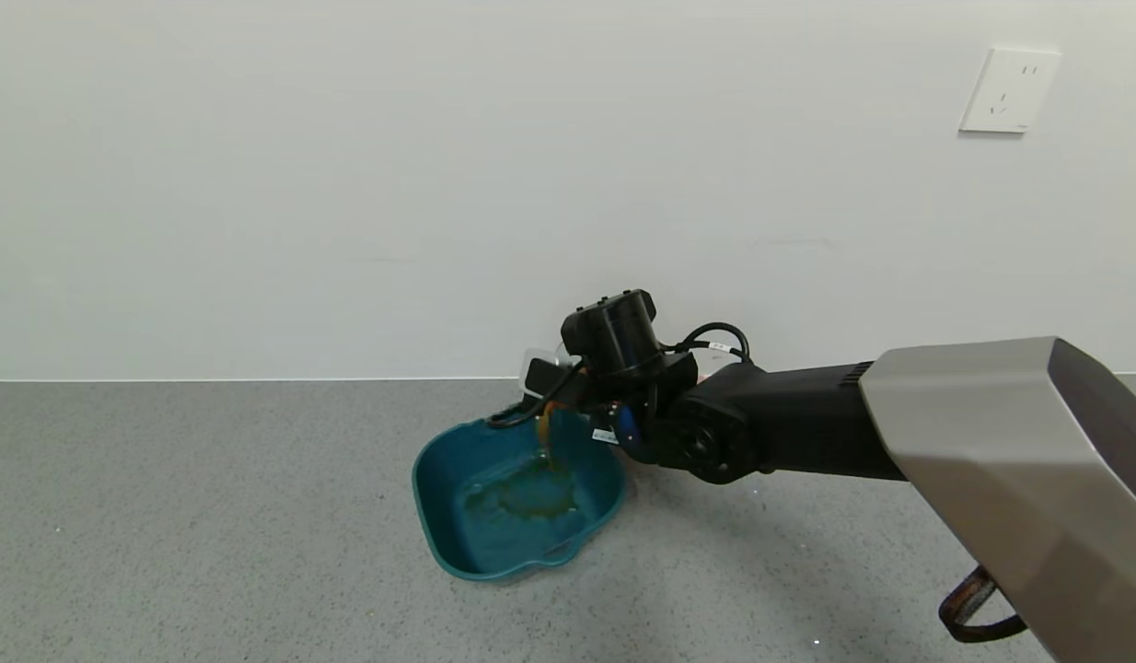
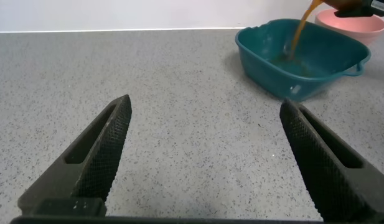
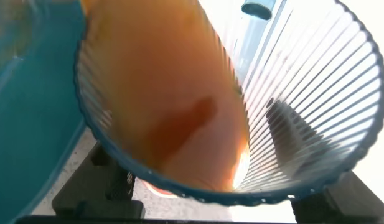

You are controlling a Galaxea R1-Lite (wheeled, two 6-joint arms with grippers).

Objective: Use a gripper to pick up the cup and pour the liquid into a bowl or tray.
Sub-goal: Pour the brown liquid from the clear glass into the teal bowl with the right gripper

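Grey speckled surface (image 1: 209, 516) is stretching back to a plain white wall (image 1: 347, 184), with a white socket plate (image 1: 1010, 90) sitting high at two o'clock in the head view.

Reaching in from the robot's right, the right pincer (image 1: 554, 382) is hanging over the far rim of the basin, near the centre of the head view. It is closed around the cup (image 3: 291, 124), a ribbed, translucent blue-grey tumbler, with its black fingers (image 3: 95, 186) pressing on the outside of the cup's wall. The cup is tipping steeply on its side, mouth down toward the basin.

The liquid (image 3: 173, 106), translucent and orange-brown, is sliding along the lower side of the cup and running over its lip. It is falling in a thin stream and pooling on the floor of the dark teal basin (image 1: 439, 525), which is sitting on the surface directly under the cup.

Just beyond the basin, a pink bowl (image 2: 360, 23) is showing at two o'clock in the left wrist view, close beside the basin's far rim.

The left pincer (image 2: 204, 155) is hovering low over bare surface, well apart from the basin, with its two black fingers spread wide and holding nothing.
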